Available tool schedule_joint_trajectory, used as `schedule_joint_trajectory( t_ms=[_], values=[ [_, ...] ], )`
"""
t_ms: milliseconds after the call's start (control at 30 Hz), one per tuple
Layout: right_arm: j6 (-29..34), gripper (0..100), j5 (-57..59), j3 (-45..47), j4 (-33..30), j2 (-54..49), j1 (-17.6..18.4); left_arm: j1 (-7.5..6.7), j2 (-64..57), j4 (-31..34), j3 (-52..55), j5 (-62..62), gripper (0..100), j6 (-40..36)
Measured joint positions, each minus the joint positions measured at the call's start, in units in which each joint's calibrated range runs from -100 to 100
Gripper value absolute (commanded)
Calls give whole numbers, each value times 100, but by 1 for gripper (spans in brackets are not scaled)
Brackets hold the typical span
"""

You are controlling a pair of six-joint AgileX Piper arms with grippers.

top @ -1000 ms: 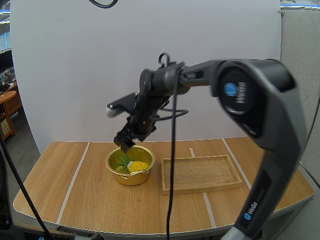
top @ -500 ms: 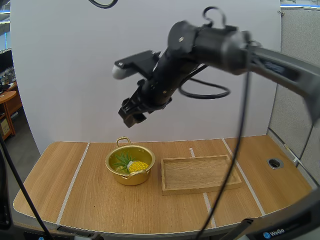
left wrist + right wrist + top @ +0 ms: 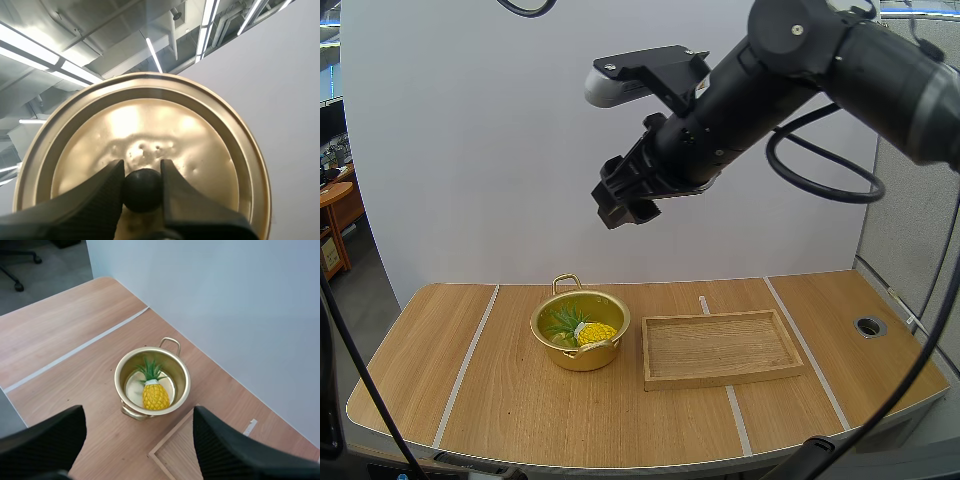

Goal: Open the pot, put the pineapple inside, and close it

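A gold pot (image 3: 582,352) stands uncovered on the table with the yellow pineapple (image 3: 596,332) lying inside it, leaves to the left. My right gripper (image 3: 620,205) hangs high above the pot and slightly to its right. In the right wrist view its fingers stand wide apart, open and empty (image 3: 139,412), with the pot (image 3: 184,375) and pineapple (image 3: 155,396) far below between them. My left gripper (image 3: 141,166) is shut on the black knob (image 3: 142,191) of the gold lid (image 3: 150,125), held up in the air.
A wooden tray (image 3: 720,372) lies just right of the pot; its corner (image 3: 167,456) is next to the pot. White tape lines cross the table. A round hole (image 3: 867,325) sits near the table's right edge.
My right arm has lifted from just over the pot's rim up and to the right. The pineapple stays in the pot.
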Motion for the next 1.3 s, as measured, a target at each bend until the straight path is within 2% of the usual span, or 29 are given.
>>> schedule_joint_trajectory(
  t_ms=[233,433,567,767,867,900,933,1033,1067,1300],
  values=[
    [19,100,15,169,242,-637,-449,0,0,0,0,0,0,0],
    [-64,100,64,1171,544,-1639,-728,0,0,0,0,-17,0,0],
    [-76,100,64,1870,607,-2344,-860,0,0,0,0,-15,0,0],
    [-86,100,64,2161,630,-2746,-898,0,0,0,0,-15,0,0],
    [-86,100,64,2512,592,-3297,-912,0,0,0,0,-15,0,0],
    [-86,94,64,2572,563,-3364,-912,0,0,0,0,-15,0,0],
    [-86,79,64,2650,511,-3498,-912,0,0,0,0,-15,0,0],
    [-95,11,64,2835,428,-3736,-912,0,0,0,0,-15,0,-8],
    [-95,0,64,2856,434,-3754,-912,0,0,0,0,-15,0,-8],
    [-107,0,64,2952,437,-3765,-912,0,0,0,0,-15,0,-8]
  ],
)
